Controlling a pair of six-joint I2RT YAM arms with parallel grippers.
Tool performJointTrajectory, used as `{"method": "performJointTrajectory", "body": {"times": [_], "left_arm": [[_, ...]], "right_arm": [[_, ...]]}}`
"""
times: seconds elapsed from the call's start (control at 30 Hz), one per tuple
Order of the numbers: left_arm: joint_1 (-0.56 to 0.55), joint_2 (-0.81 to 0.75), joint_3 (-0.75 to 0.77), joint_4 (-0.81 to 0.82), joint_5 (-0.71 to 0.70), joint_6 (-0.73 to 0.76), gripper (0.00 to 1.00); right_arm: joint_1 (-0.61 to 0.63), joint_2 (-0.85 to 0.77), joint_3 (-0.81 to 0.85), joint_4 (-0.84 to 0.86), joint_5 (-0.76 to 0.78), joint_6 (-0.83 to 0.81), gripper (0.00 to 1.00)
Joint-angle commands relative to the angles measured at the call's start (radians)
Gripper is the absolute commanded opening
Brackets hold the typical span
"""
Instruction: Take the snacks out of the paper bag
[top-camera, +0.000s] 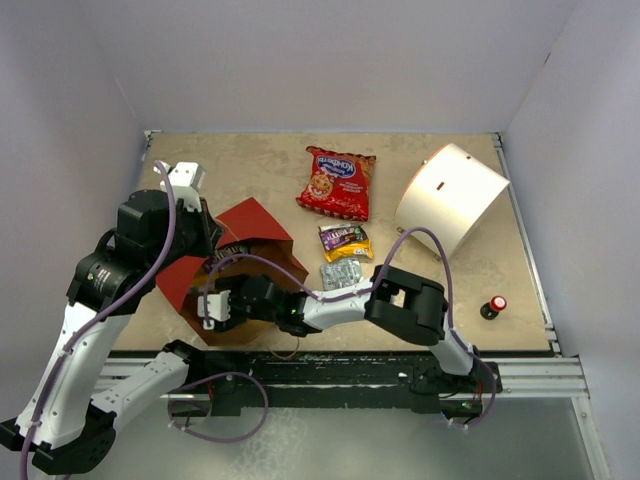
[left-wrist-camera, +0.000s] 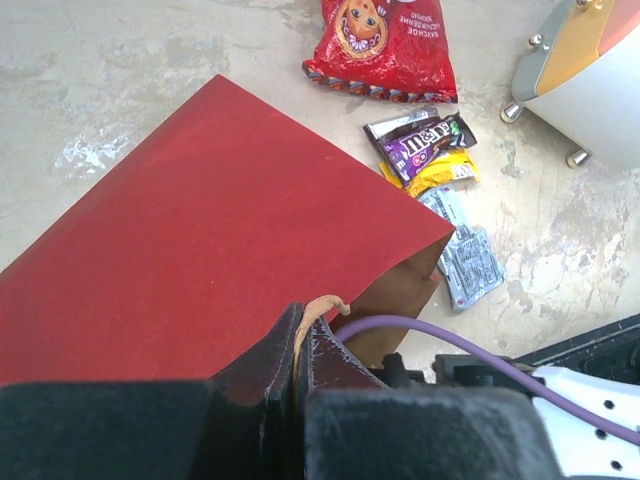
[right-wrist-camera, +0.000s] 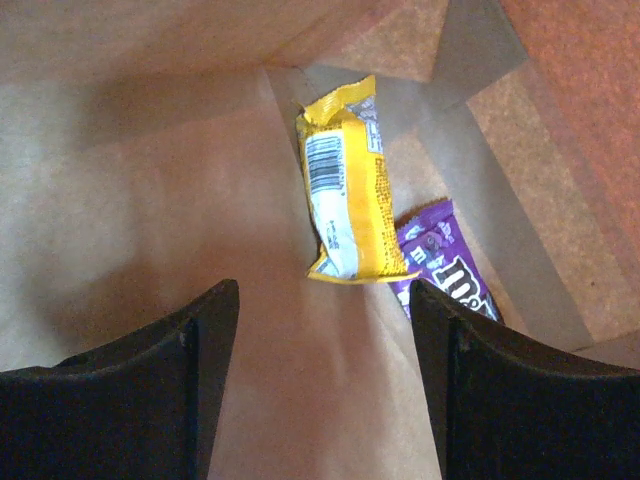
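Observation:
The red paper bag (top-camera: 255, 225) lies on its side at the left, mouth toward the arms. My left gripper (left-wrist-camera: 302, 330) is shut on its thin brown loop handle (left-wrist-camera: 322, 306) and holds the upper wall up. My right gripper (right-wrist-camera: 325, 300) is open inside the bag, on the brown paper (right-wrist-camera: 150, 180), just short of a yellow packet (right-wrist-camera: 345, 185) and a purple candy packet (right-wrist-camera: 450, 265). Outside lie the red cookie bag (top-camera: 338, 182), a purple candy packet (top-camera: 345, 240), a yellow one and two silver foil packs (top-camera: 342, 274).
A white cylinder (top-camera: 452, 195) lies on its side at the back right. A small red-capped black object (top-camera: 492, 307) stands near the front right edge. The right arm's purple cable (left-wrist-camera: 450, 335) arches over the bag's mouth.

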Motion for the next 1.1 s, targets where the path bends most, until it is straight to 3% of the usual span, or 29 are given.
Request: {"method": "performJointTrajectory", "body": {"times": [0.0,0.7,0.77,1.07], "left_arm": [[-0.001,0.003,0.052,-0.005,0.026,-0.032,0.00],[-0.001,0.003,0.076,-0.035,0.176,-0.069,0.00],[-0.001,-0.008,0.076,-0.041,0.171,-0.080,0.00],[-0.001,-0.049,0.058,-0.120,0.114,-0.141,0.00]], "right_arm": [[0.003,0.041,0.089,0.104,0.018,-0.029,0.72],[-0.067,0.280,0.348,0.058,0.080,-0.090,0.74],[-0.071,0.292,0.364,0.054,0.059,-0.095,0.71],[-0.085,0.294,0.398,0.016,0.037,-0.095,0.39]]}}
